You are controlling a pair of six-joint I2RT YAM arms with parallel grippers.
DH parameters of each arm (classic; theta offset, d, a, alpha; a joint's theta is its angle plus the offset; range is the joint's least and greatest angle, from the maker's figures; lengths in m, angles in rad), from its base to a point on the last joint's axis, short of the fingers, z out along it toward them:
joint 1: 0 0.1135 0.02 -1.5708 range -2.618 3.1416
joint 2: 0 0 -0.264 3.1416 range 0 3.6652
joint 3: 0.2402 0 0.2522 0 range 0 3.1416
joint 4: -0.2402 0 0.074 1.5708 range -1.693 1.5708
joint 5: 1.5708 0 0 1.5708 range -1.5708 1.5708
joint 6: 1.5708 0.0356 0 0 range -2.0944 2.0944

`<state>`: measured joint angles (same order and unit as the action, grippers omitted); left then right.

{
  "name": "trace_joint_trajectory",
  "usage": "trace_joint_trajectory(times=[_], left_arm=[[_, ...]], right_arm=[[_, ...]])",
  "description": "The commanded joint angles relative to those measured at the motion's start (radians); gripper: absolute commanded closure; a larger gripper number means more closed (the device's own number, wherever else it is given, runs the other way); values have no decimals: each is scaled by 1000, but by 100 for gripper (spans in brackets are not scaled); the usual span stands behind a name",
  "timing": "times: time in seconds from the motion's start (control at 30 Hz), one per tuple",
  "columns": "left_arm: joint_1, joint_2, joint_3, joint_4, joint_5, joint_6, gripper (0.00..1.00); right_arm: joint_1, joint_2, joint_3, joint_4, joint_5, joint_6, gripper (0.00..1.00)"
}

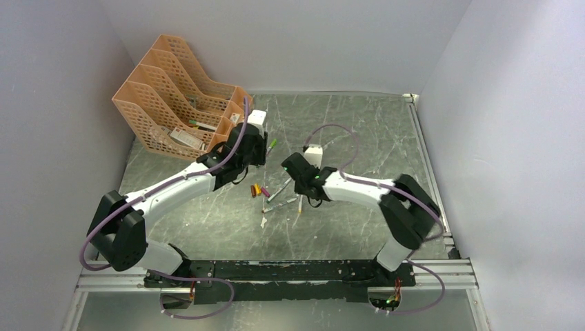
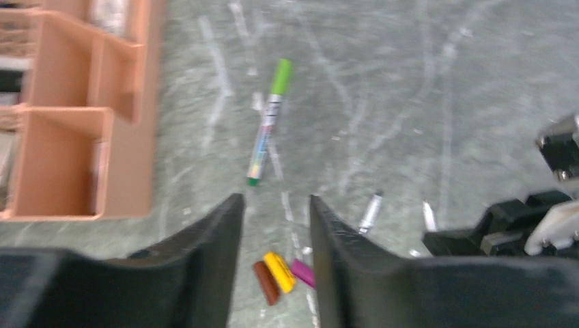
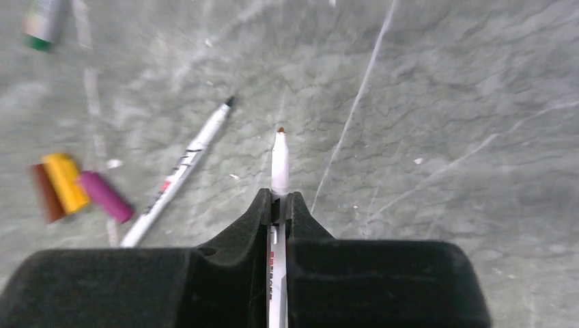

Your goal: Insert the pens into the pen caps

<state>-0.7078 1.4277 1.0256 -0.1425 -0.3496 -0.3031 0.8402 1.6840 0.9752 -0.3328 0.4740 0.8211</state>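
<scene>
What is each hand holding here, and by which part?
The right hand pinches an uncapped pen by its barrel, tip sticking out ahead. The left hand is open and holds nothing.

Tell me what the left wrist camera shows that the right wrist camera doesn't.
Left wrist only: the orange organizer, and the left gripper open with nothing between its fingers. Right wrist, and partly the left: the right gripper shut on an uncapped pen, tip pointing forward. Both: the brown, yellow and magenta caps lying side by side, plus the green-capped pen, though the right wrist catches only its end.
</scene>
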Motion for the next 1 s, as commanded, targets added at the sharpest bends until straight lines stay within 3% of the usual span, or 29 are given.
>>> trace_joint_trajectory(times=[0.0,0.07,0.17,0.27,0.37,0.63,0.7,0.97], left_arm=[[39,-10,7,146,445,-58,63],[63,-8,-32,280,622,-131,61],[69,-29,-108,486,800,-214,49],[74,-60,-230,837,932,-344,36],[78,-46,-277,1078,1036,-468,30],[85,208,-291,1890,1198,-945,30],[81,245,-292,1944,1177,-990,32],[39,238,-266,1864,1150,-927,26]], right_arm=[[5,-251,-73,121,60,-46,100],[3,-402,-139,223,40,-99,100],[1,-562,-222,358,5,-173,100],[2,-681,-269,441,-45,-241,100],[2,-778,-294,499,-83,-288,100],[2,-896,-291,541,-136,-341,100],[1,-912,-285,557,-160,-343,100],[2,-896,-262,571,-201,-357,100]])
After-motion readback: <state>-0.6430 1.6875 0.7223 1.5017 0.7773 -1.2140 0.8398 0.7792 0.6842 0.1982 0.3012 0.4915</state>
